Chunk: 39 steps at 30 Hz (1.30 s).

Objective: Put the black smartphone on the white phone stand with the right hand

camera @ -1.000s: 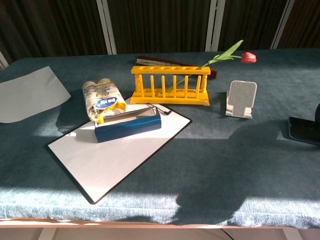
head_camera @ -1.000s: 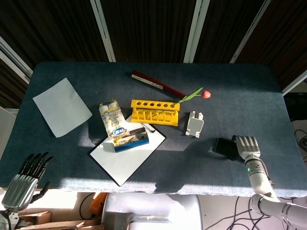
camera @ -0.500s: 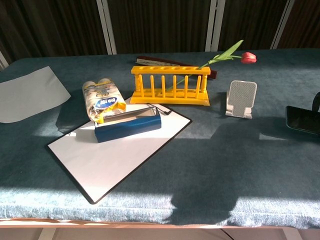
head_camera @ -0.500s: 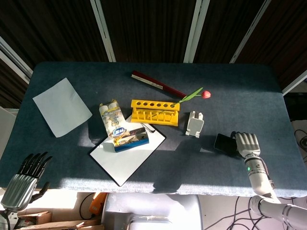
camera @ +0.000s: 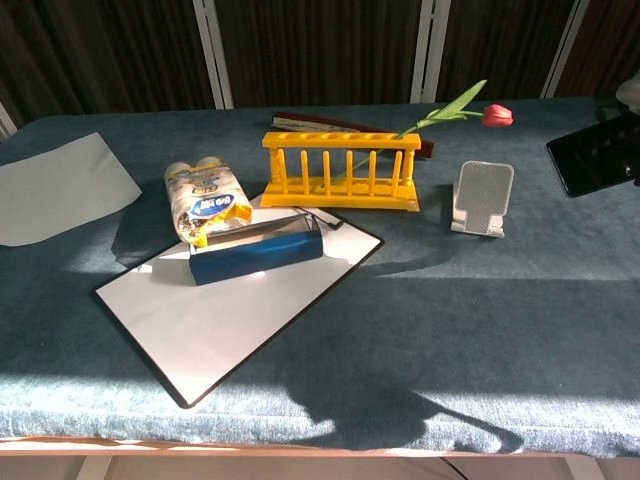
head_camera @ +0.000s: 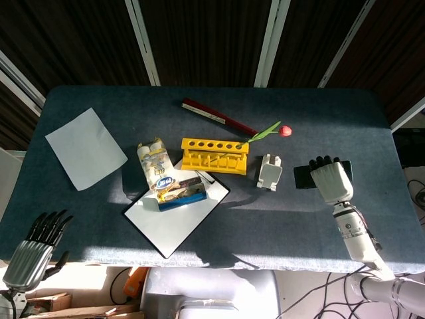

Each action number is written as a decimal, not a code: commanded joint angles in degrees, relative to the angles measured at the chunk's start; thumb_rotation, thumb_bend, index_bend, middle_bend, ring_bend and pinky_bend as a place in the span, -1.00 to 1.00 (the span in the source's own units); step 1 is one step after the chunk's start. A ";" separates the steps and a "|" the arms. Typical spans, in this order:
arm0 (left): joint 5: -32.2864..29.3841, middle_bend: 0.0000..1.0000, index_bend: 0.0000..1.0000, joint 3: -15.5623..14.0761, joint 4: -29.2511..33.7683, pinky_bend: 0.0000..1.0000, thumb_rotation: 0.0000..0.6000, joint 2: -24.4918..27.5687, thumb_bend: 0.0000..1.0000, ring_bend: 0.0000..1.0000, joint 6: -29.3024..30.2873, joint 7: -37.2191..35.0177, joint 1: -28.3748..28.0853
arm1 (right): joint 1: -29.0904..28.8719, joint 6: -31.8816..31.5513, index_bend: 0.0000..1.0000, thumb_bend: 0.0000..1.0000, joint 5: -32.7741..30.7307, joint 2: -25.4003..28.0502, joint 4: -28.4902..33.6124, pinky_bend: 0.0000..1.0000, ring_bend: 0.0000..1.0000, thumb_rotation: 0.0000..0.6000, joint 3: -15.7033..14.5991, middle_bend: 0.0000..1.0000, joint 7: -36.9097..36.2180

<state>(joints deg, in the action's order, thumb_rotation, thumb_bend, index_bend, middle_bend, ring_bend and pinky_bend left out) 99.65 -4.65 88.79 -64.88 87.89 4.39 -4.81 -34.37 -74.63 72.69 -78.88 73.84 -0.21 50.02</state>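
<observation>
My right hand (head_camera: 330,179) holds the black smartphone (head_camera: 304,176) lifted above the table, just right of the white phone stand (head_camera: 269,171). In the chest view the black smartphone (camera: 594,160) hangs in the air at the right edge, tilted, higher than the white phone stand (camera: 482,198), and my right hand (camera: 630,95) is mostly cut off by the frame. The stand is upright on the cloth with nothing on it. My left hand (head_camera: 36,242) hangs off the table's near left corner with its fingers apart, holding nothing.
A yellow rack (head_camera: 214,155) stands left of the stand, with a red tulip (head_camera: 284,131) behind it. A clipboard (head_camera: 174,211) carries a blue box (head_camera: 181,196); a snack bag (head_camera: 155,164) and a paper sheet (head_camera: 85,147) lie further left, a dark red flat bar behind the rack.
The right hand has raised the smartphone off the table and carried it up and away from the front edge, toward the stand. The left hand has stayed put.
</observation>
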 commanded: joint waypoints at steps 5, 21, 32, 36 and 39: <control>0.00 -1.00 -1.00 -0.03 0.05 -1.00 1.00 0.12 -0.26 -1.00 -0.33 -0.39 -0.24 | -10.41 1.61 1.00 -0.22 21.85 -1.14 -13.18 0.48 0.38 1.00 -5.86 0.48 15.45; -1.25 -1.00 -1.00 0.28 -0.02 -1.00 1.00 0.38 -0.26 -1.00 -0.60 -1.14 -0.14 | -17.98 3.55 1.00 -0.22 38.54 -2.23 -26.14 0.49 0.38 1.00 -11.73 0.48 -3.05; -1.32 -1.00 -1.00 0.24 0.18 -1.00 1.00 -0.01 -0.26 -1.00 -1.03 0.17 -0.19 | -18.06 4.75 1.00 -0.22 41.06 -2.53 -30.71 0.48 0.39 1.00 -12.34 0.48 -6.96; -1.45 -1.00 -1.00 0.25 0.22 -1.00 1.00 -0.23 -0.26 -1.00 -1.48 0.71 -0.34 | -17.89 5.60 1.00 -0.22 40.96 -2.92 -32.20 0.47 0.39 1.00 -11.92 0.48 -7.24; -1.61 -1.00 -1.00 0.29 0.31 -1.00 1.00 -0.37 -0.26 -1.00 -2.01 1.13 -0.56 | -17.92 6.35 1.00 -0.22 41.03 -3.22 -32.83 0.46 0.39 1.00 -11.77 0.48 -7.21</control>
<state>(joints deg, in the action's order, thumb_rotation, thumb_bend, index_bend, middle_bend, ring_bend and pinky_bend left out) 98.06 -4.37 89.08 -65.22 85.93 5.48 -5.33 -52.30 -68.45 113.69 -81.99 41.16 -12.03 42.79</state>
